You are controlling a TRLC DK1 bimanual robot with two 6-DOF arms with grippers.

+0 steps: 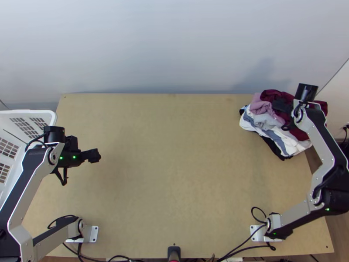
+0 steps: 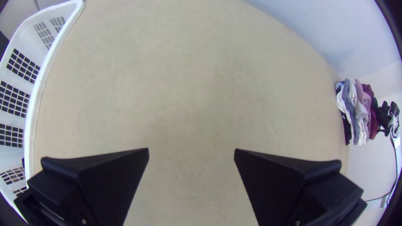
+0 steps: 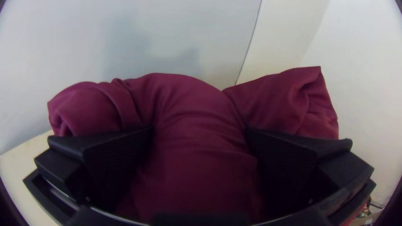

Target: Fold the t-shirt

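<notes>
1. Two arms, silver-grey links and black joints, stood at the near edge of the light wooden table point(image 1: 174, 174), the left one bent over its own side.
2. Out past its base hung the left gripper point(image 2: 191, 150), flat black fingers spread wide, pale smooth wood beneath; well apart from the laundry, this one! Beside it, at the table's left edge, sat a white plastic basket point(image 2: 35, 96), gridded walls, curved rim.
3. Across to the far right corner, and here was the action: a heap of clothes point(image 1: 272, 131), soft layers of white, grey-blue, mauve and black, slumped loosely.
4. On top lay the dark maroon cloth point(image 3: 197, 121), bunched, matt, thick-creased; probably the t-shirt, though its collar and sleeves couldn't be picked out. Its long side seemed to run roughly along the far edge.
5. Right there, the right gripper point(image 3: 199, 132), clearly the nearer hand! Its fingers stood spread astride a plump maroon fold, not pinched together, the cloth bulging up between and lying beyond them.
6. So the next move looked simple: close on that fold, lift, then carry it leftward to mid-table, where both arms could flatten it. Main risk: dragging the mauve layer along.
7. Behind it all rose the plain pale wall point(image 1: 174, 43).
</notes>
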